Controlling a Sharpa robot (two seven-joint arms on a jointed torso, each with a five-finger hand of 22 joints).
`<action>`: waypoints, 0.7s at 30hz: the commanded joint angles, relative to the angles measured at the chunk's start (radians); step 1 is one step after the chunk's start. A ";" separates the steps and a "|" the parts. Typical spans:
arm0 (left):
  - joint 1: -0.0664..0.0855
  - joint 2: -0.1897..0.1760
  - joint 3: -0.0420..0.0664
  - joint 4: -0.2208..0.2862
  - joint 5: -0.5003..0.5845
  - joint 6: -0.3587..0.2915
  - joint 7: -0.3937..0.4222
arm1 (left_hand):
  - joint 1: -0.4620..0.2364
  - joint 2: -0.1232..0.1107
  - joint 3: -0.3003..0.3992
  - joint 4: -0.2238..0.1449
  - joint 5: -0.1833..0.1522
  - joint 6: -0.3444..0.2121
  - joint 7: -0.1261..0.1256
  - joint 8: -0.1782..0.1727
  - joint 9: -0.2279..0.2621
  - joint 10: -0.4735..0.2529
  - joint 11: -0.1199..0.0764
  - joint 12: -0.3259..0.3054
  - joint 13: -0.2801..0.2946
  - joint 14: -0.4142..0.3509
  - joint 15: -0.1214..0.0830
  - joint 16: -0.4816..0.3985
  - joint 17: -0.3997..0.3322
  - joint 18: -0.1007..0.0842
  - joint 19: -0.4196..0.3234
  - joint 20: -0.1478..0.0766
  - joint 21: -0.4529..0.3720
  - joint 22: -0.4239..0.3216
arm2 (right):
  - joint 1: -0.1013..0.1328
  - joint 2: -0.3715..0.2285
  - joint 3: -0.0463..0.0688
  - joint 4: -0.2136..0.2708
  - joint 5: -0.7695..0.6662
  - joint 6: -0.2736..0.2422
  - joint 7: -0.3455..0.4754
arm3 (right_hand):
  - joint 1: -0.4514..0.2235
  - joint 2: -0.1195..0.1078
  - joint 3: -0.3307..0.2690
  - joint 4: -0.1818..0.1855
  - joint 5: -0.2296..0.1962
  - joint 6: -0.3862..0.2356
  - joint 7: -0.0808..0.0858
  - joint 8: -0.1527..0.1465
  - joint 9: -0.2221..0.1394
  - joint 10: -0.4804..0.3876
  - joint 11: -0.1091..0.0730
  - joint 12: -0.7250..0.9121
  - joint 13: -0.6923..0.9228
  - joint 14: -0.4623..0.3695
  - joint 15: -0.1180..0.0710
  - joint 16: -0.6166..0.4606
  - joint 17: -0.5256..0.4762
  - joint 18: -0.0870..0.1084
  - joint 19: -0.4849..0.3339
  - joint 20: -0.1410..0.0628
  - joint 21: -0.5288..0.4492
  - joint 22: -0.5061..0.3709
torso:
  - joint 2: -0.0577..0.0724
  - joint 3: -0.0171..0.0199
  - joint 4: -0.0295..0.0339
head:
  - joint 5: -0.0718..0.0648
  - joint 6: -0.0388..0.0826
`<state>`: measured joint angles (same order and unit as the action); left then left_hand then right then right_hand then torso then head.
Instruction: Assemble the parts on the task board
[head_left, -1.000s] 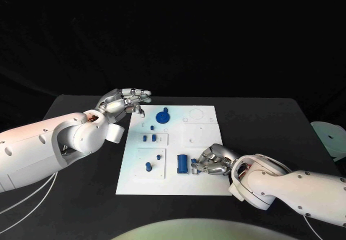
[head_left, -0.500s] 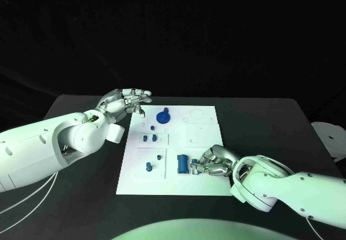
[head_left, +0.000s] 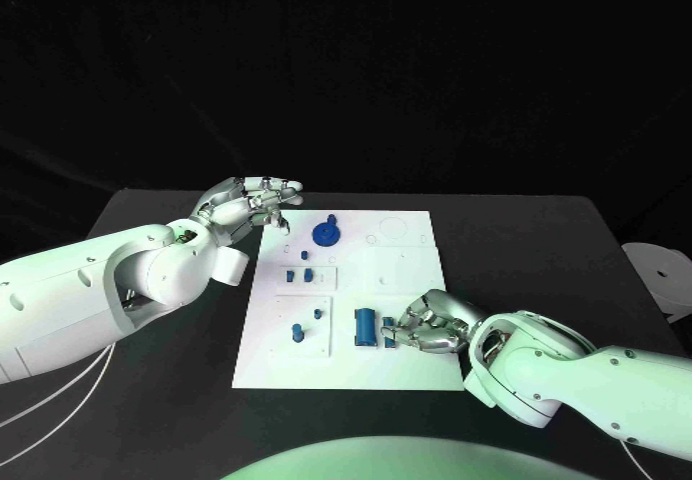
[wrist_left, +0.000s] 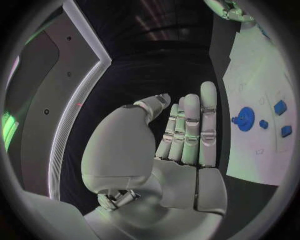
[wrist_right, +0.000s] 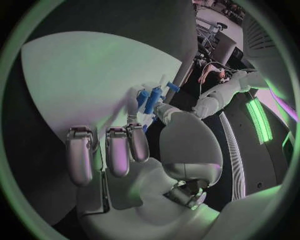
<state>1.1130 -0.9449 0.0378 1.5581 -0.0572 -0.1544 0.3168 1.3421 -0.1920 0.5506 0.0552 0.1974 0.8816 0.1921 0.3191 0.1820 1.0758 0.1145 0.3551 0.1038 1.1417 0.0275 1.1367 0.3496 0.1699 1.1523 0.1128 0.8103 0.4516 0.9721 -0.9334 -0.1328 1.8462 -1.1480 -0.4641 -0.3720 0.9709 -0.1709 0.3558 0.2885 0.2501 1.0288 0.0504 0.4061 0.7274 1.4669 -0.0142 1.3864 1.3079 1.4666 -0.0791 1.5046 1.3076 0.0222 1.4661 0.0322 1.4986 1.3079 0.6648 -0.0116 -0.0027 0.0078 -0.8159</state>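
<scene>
- From my remote station, I find the right silver many-fingered hand (head_left: 428, 325) at about 4 o'clock on the flat white rectangular task board (head_left: 404, 270), fingers curled down beside the horizontal blue cylindrical part (head_left: 366, 327) and a smaller blue piece (head_left: 388, 335) next to it. The right wrist view shows its fingertips (wrist_right: 134, 131) touching small blue parts; whether one is truly pinched, I cannot tell.
- The left silver hand (head_left: 248, 205) hovers released off the board's 10 o'clock corner, fingers straight in the left wrist view, holding nothing.
- The round blue gear-like part (head_left: 327, 234) sits near 12 o'clock; further small blue pegs (head_left: 300, 274) stand left of centre.
- Risk, in my judgement: the curled right fingers crowd the neighbouring pieces, so a sideways push could shift the cylinder or knock the small piece loose.
- Risk: the board lies unclamped on the black tabletop (head_left: 534, 250); downward pressure off-centre could slide it.
</scene>
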 joint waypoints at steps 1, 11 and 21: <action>0.000 0.001 0.000 0.003 -0.002 0.013 0.002 | -0.004 0.006 -0.001 0.005 -0.002 -0.006 0.002 0.000 -0.001 -0.008 -0.001 0.005 0.000 -0.003 0.002 0.007 -0.001 0.014 0.005 0.003 -0.006 -0.001 | -0.001 -0.004 0.000 0.004 -0.024 0.011 0.011 | -0.002 0.010 -0.007 0.001 0.007 0.005 -0.002 0.004 0.001 0.023 -0.009 0.005 0.131 0.072 -0.004 -0.002 0.098 -0.007 0.076 -0.004 0.004 0.243 | 0.000 0.0005 0.0003 | 0.000 0.000; 0.000 0.001 0.000 0.002 -0.002 0.012 0.001 | -0.005 0.008 -0.001 0.006 -0.002 -0.006 0.002 0.000 -0.001 -0.009 -0.001 0.006 0.000 -0.003 0.002 0.007 -0.002 0.014 0.005 0.003 -0.007 -0.002 | -0.001 -0.017 0.000 0.009 -0.030 0.066 0.023 | 0.144 0.016 0.004 -0.054 -0.124 0.003 -0.004 0.004 -0.001 0.025 -0.011 0.008 0.135 0.073 -0.006 -0.001 0.101 -0.008 0.077 -0.006 0.007 0.244 | 0.000 0.0004 0.0000 | 0.000 0.000; 0.000 0.001 0.000 0.001 -0.002 0.014 0.001 | -0.005 0.008 -0.001 0.006 -0.002 -0.006 0.002 0.000 -0.001 -0.009 -0.001 0.006 0.000 -0.003 0.002 0.007 -0.002 0.014 0.005 0.003 -0.007 -0.002 | -0.001 -0.023 0.000 0.012 -0.039 0.093 0.030 | 0.162 0.012 0.003 -0.061 -0.145 0.004 -0.004 0.003 -0.003 0.025 -0.011 0.009 0.136 0.073 -0.006 -0.001 0.102 -0.008 0.077 -0.006 0.007 0.244 | 0.000 0.0004 0.0003 | -0.001 -0.001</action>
<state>1.1130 -0.9453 0.0376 1.5574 -0.0572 -0.1545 0.3144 1.3421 -0.1920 0.5506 0.0552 0.1974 0.8816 0.1921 0.3191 0.1822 1.0758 0.1145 0.3551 0.1038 1.1417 0.0275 1.1404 0.3488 0.1698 1.1523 0.1128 0.8103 0.4507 0.9722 -0.9563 -0.1326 1.8579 -1.1686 -0.4069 -0.3555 1.1257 -0.1596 0.3588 0.2356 0.1102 1.0287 0.0504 0.4060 0.7255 1.4676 -0.0208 1.3906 1.3079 1.4666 -0.0790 1.5046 1.3075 0.0221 1.4661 0.0323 1.5041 1.3076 0.6649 -0.0109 -0.0026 0.0079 -0.8165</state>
